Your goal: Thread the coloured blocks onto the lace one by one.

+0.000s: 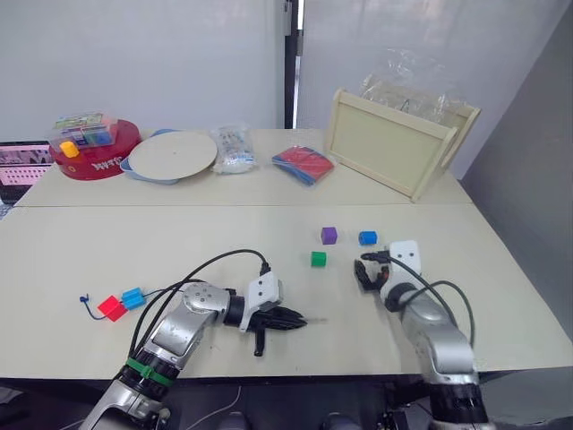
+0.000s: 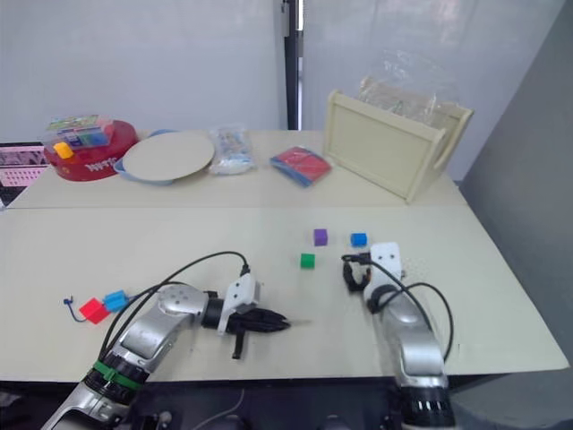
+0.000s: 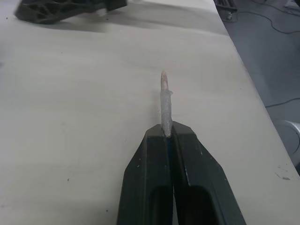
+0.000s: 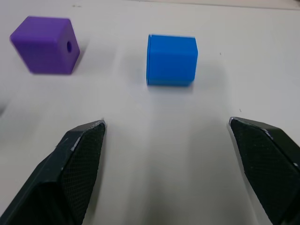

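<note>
Ahead, blue block [image 4: 171, 60] — beyond spread fingers [image 4: 79, 154]

blue block [image 4: 171, 60] – smooth matt plastic | fingers [image 4: 77, 154] – black, textured pads | table [image 1: 107, 242] – matt

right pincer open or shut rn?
Open. The right pincer has its two fingers spread wide apart with bare table between them, lined up toward the blue block, which sits untouched.
</note>
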